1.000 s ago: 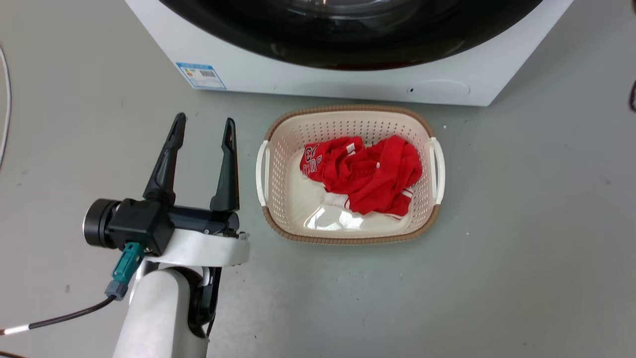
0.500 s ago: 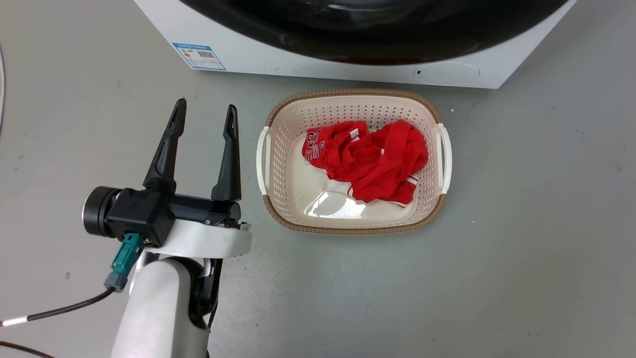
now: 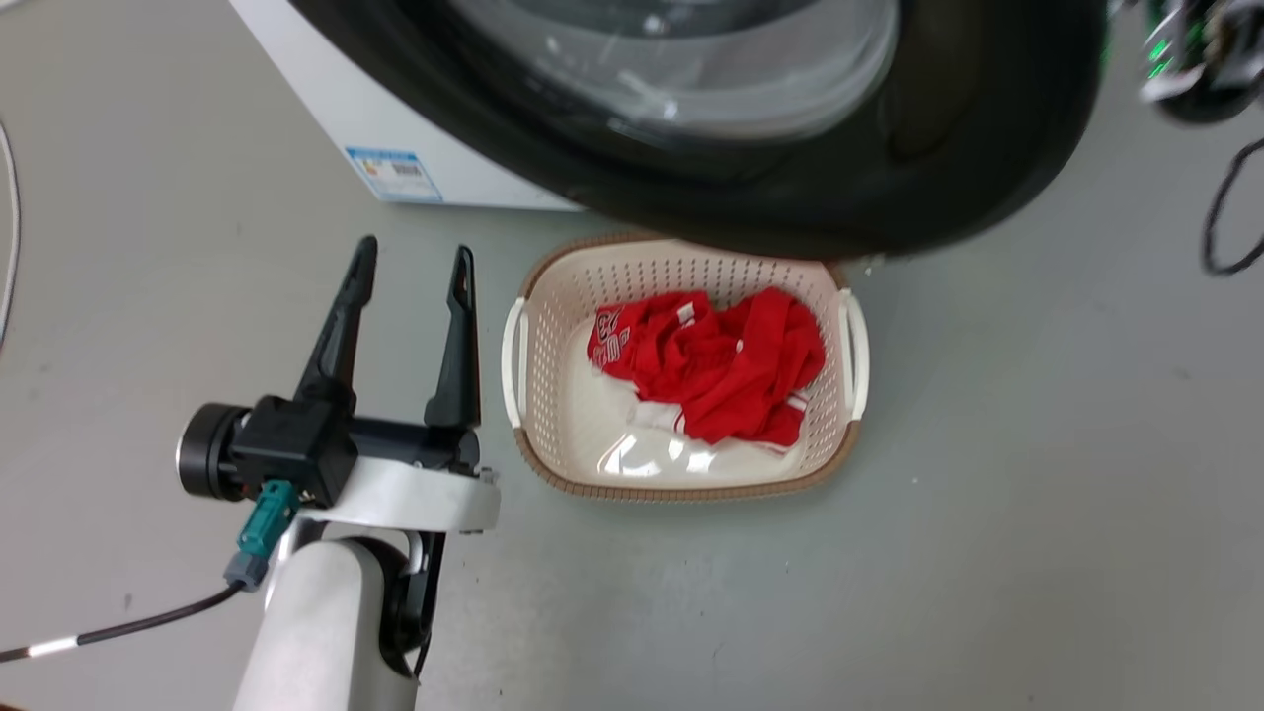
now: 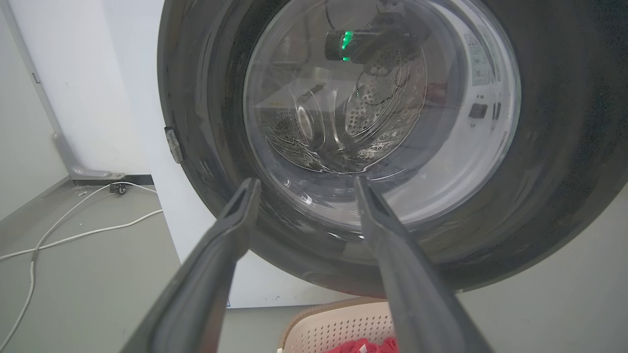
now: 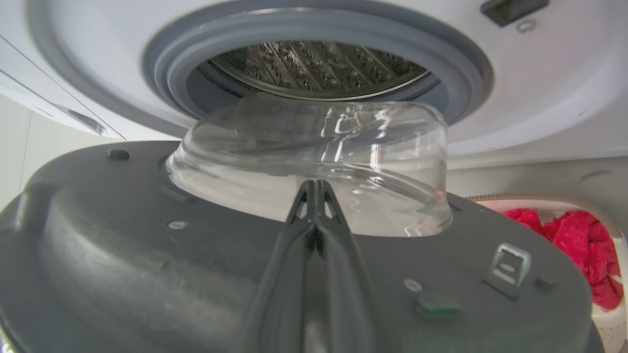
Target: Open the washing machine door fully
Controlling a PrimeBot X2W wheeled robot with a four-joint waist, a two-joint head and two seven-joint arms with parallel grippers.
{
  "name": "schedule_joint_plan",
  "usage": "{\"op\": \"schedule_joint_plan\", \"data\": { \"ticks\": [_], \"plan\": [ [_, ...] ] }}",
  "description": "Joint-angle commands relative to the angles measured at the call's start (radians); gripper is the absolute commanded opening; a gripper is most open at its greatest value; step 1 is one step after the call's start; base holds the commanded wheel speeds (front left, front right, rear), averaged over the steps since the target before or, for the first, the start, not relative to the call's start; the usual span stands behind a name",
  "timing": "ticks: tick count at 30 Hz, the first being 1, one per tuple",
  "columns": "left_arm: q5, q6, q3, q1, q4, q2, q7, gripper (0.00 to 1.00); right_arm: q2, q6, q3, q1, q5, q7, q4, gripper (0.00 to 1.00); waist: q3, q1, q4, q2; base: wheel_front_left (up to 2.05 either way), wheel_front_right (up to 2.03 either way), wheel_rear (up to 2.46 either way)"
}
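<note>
1. The left gripper [image 3: 413, 255] is spread wide and holds nothing. It hangs above the floor [image 3: 1037, 494], just left of the laundry basket [image 3: 681, 491].
2. The right gripper [image 5: 314, 185] is pressed together with nothing visibly between its tips. It lies along the inner face of the washing machine door [image 5: 122, 274], and its tips are at the foot of the glass bowl [image 5: 314, 147] (whether they touch it cannot be told).
3. The door is a broad, glossy black disc with a clear bowl bulging from its centre. Its inner side is dull dark grey and carries a metal latch loop [image 5: 508, 267].
4. It stands swung away from the washing machine [image 3: 326, 109], a white box with a blue label [image 3: 393, 175]. This leaves the grey-blue gasket [image 5: 167, 73] and the perforated steel drum [image 5: 314, 68] open to sight.
5. In the head view the door's lower edge overhangs the basket's far rim. From the left wrist, its outer face rises directly ahead of the spread gripper.
6. The floor is plain grey. The cream basket holds a crumpled red garment [image 3: 711, 365], and a white cable [image 4: 73, 235] trails towards a pale wall [image 4: 19, 122].
</note>
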Motion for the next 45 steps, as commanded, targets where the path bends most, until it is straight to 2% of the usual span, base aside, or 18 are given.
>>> {"op": "schedule_joint_plan", "data": {
  "ticks": [1,17,27,33,39,45],
  "plan": [
    [0.008,-0.002,0.001,0.015,0.004,-0.001,-0.003,1.0,0.022,0.0,0.004,0.033,0.012,0.026,-0.022,0.0,-0.033,-0.0001,-0.013,-0.0001,0.0,0.0,0.0],
    [0.016,0.0,0.014,0.137,0.034,-0.001,-0.003,1.0,0.124,0.0,0.039,0.421,0.116,0.243,-0.311,0.0,-0.214,-0.0001,-0.039,-0.0001,0.0,0.0,0.0],
    [0.014,-0.002,0.009,0.177,0.035,-0.001,-0.003,1.0,0.18,0.0,0.109,0.566,0.155,0.323,-0.442,0.0,-0.267,-0.0001,-0.03,-0.0001,0.0,0.0,0.0],
    [0.01,0.0,0.001,0.187,0.039,-0.001,-0.003,1.0,0.186,0.0,0.159,0.618,0.179,0.309,-0.494,0.0,-0.277,-0.0001,-0.023,-0.0001,0.0,0.0,0.0],
    [0.006,0.002,-0.004,0.19,0.044,-0.001,-0.003,1.0,0.189,0.0,0.241,0.655,0.254,0.262,-0.541,0.0,-0.282,-0.0001,-0.023,-0.0001,0.0,0.0,0.0],
    [0.013,0.002,0.003,0.195,0.049,-0.001,-0.002,1.0,0.185,0.0,0.284,0.689,0.283,0.131,-0.579,0.0,-0.295,-0.0001,-0.033,-0.0001,0.0,0.0,0.0]
  ]
}}
